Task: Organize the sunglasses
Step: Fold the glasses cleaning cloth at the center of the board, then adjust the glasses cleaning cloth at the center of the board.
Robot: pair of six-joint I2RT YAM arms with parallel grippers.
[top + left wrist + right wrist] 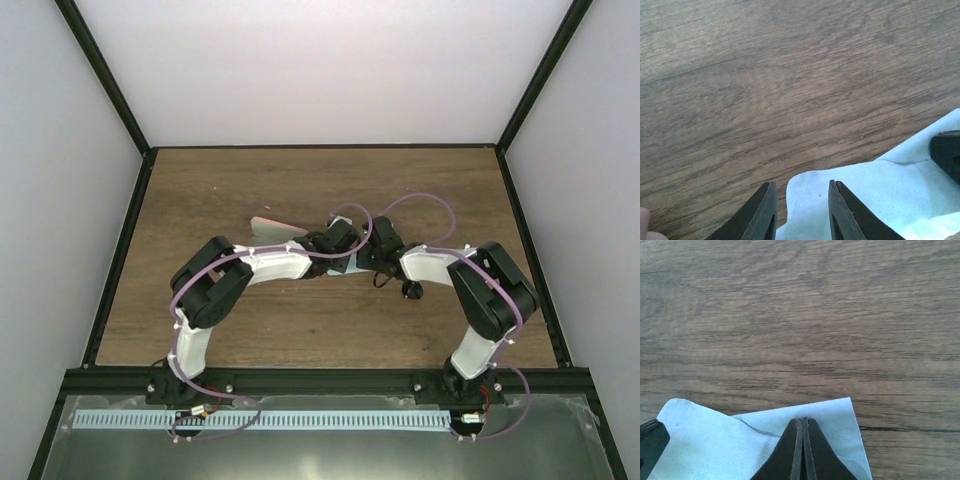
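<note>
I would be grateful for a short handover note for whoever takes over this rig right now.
Left claw: jaws apart over an edge of the light blue cloth; nothing visibly held.
Right claw: shut, with its tip on the cloth. I cannot tell whether it pinches the cloth.
Pink case: on the table just beyond the left arm, partly hidden.
Sunglasses: partly visible on the table just in front of the right arm; the arms cover the middle.
Done: nothing I can confirm.
Left: probably pick up the sunglasses, then put them away.
</note>
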